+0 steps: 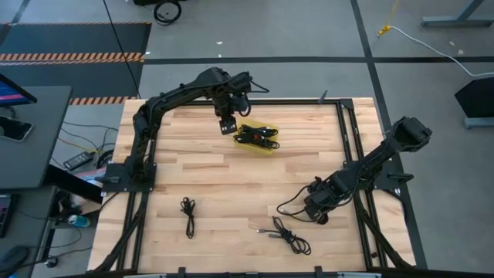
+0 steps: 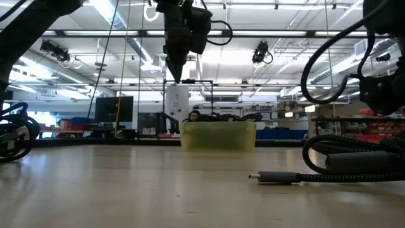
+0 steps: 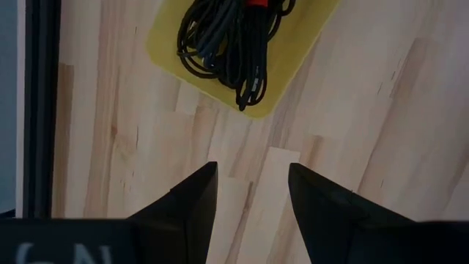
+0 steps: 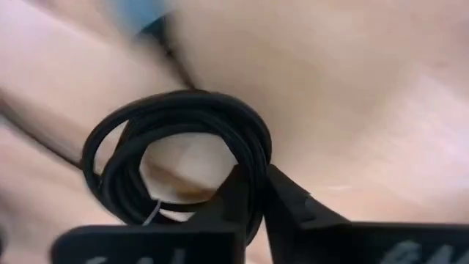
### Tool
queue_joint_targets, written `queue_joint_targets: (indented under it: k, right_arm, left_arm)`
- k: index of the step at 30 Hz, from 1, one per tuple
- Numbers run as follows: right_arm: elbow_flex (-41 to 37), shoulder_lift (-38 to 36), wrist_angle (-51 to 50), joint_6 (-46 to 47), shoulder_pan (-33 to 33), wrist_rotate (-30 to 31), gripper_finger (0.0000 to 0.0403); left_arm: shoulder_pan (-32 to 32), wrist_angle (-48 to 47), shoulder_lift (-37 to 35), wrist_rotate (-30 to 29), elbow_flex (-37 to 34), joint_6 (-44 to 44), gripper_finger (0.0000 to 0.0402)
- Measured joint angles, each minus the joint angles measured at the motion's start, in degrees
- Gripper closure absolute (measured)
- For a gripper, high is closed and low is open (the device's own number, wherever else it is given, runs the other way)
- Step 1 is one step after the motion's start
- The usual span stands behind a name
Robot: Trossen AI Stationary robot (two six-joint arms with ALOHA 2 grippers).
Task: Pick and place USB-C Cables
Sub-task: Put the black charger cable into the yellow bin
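Fingers of the right gripper are pinched onto a strand of a black coiled USB-C cable in the right wrist view, with the coil looped just ahead of them over blurred pale wood. From the high view, that right gripper sits low over the near right part of the tabletop, a light butcher-block surface of jointed planks framed by dark rails, and the cable it grips trails a thin loop toward the middle. Two more cables lie loose on the wood: one near the left front, another near the front centre. The left gripper hangs over the far side, just beside a yellow tray that holds a heap of black cables with red bands. Grey floor with striped hazard tape surrounds the frame, and a desk stands to the left. In the low view, the tray stands mid-distance on the wood, the left gripper hangs above and slightly to one side, and a cable plug rests on the surface in the foreground. Behind lies a workshop hall with ceiling strip lights, shelving and equipment. The left wrist view shows its two fingers apart and holding nothing, above bare planks, the tray corner and bundled cables beyond.
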Motion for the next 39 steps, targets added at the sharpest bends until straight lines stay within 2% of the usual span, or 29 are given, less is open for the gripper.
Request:
queue_joint_targets:
  k: [1,6,11,15,19,24,30,35,39]
  right_arm:
    - [0.0,-0.4,0.7,-0.2,0.0,0.0,0.0382]
    - [0.8,-3.5,-0.1,-0.4,-1.1,1.7,0.0383]
    - [5.5,-9.1,-4.9,-3.7,-6.1,9.2,0.0384]
    - [10.6,-12.6,-9.3,-12.1,-12.8,15.2,0.0384]
    - [15.6,-13.8,-10.9,-26.1,-21.6,17.2,0.0384]
    - [20.3,-12.1,-10.4,-45.8,-34.3,14.7,0.0384]
    - [25.8,-6.0,-8.9,-66.5,-47.6,9.2,0.0384]
    - [32.4,2.2,-7.1,-78.6,-54.9,4.9,0.0385]
    - [38.5,10.0,-7.0,-84.9,-57.5,1.2,0.0385]
  left_arm:
    - [0.0,-0.3,0.0,0.0,0.0,0.0,0.0226]
    - [0.0,-2.4,0.0,0.0,0.0,-0.1,0.0226]
    - [0.0,-4.1,0.0,0.0,0.0,-1.1,0.0226]
    - [0.0,-4.2,0.0,0.0,0.0,-1.2,0.0226]
    - [0.0,-4.2,0.0,-0.1,0.0,-1.2,0.0226]
    - [0.0,-4.2,0.0,-0.1,0.0,-1.5,0.0226]
    - [0.1,-4.2,0.0,-0.1,0.0,-1.6,0.0226]
    - [0.2,-4.2,0.0,-0.1,0.0,-2.7,0.0226]
    - [0.5,-4.3,0.0,-0.1,0.0,-2.7,0.0226]
